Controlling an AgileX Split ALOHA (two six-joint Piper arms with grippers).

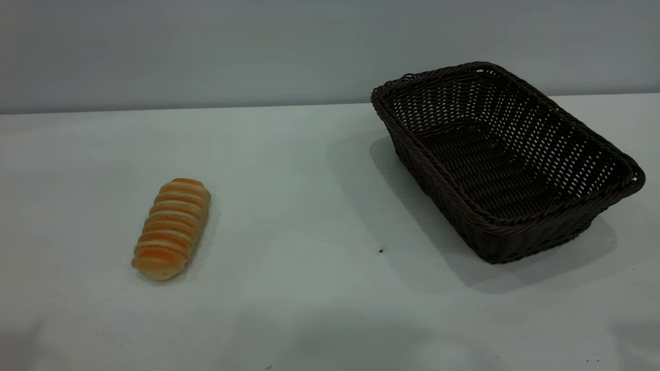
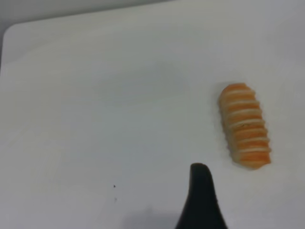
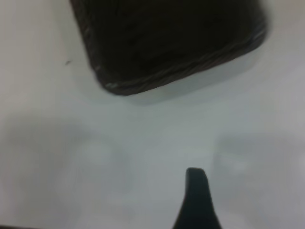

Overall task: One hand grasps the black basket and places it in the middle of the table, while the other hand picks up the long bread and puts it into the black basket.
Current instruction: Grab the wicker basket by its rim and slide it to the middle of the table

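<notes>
The left hand (image 2: 200, 191) is showing only one dark fingertip in its wrist view, hanging over bare surface (image 1: 289, 206) just short of the long bread (image 2: 244, 125) and touching nothing; whether it is spread or clenched cannot be told. The right hand (image 3: 196, 191) is likewise showing a single dark fingertip, hovering over open surface (image 3: 143, 152) apart from the black basket (image 3: 167, 43), holding nothing, its spread also impossible to tell. Neither hand is appearing in the exterior view.

The long bread (image 1: 172, 228) is lying flat toward the left side of the surface, nearer the front edge than the back, with clear room all around it. The black basket (image 1: 508, 159) is sitting upright toward the right side, its far corner reaching close to the back edge, one end pointing toward the right edge. A wide bare stretch is lying between bread and basket across the middle, marked only by a tiny dark speck (image 1: 381, 250) near the basket's front corner.
</notes>
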